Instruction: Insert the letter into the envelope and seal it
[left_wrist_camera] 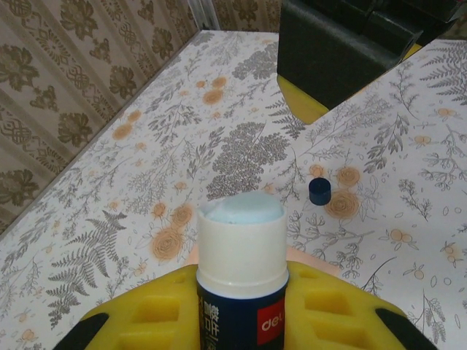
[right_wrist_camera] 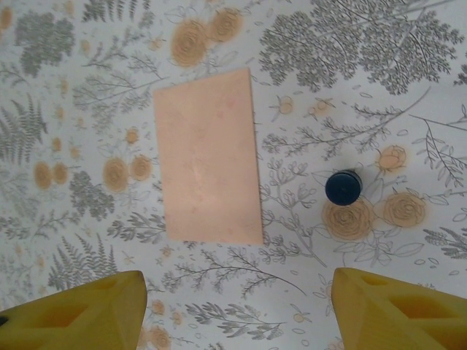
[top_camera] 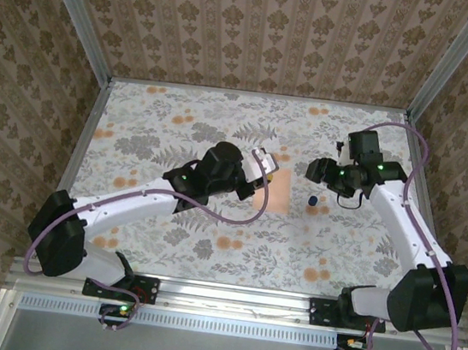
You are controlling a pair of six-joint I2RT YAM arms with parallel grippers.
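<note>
The peach envelope lies flat on the flowered table as a plain rectangle with no flap showing, also visible from above. The letter is out of view. My left gripper is shut on a dark blue glue stick, uncapped, its white collar and pale glue tip pointing forward. It hovers at the envelope's left edge, and a peach corner peeks out beyond the fingers. My right gripper stands open above the table, to the right of the envelope, nothing between its yellow fingers.
The glue stick's dark blue cap stands on the table right of the envelope. The right gripper's black body looms ahead of the left gripper. Patterned walls and metal rails enclose the table.
</note>
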